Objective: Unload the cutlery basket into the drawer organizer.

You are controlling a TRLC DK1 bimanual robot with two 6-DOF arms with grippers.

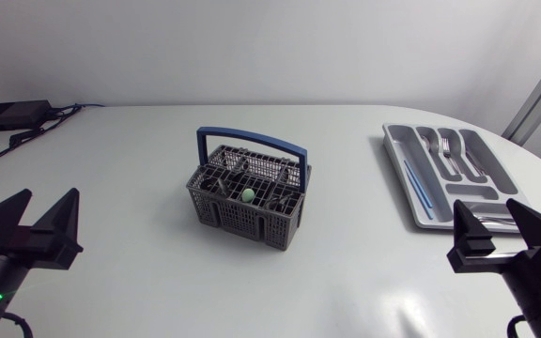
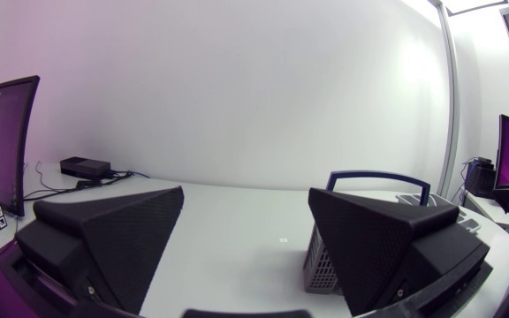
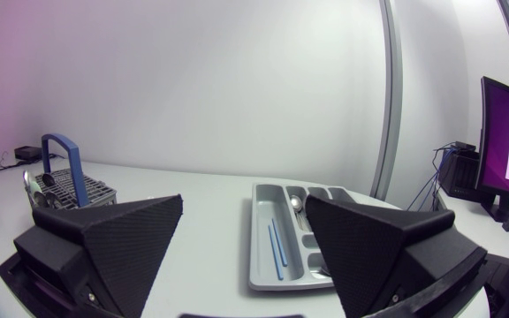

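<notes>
Head view: one basket, one organizer, left claw, right claw

Table: white, smooth, rounded at its far right edge; a soft sheen of light on the near part
Black box: flat, rectangular; lies on the table at its far left corner; in the left wrist view the box sits close to the wall
Small black block: on the table just beside the box; what it is cannot be told
Cables: thin, dark; lie on the table by the box; some trail toward the left edge
</notes>
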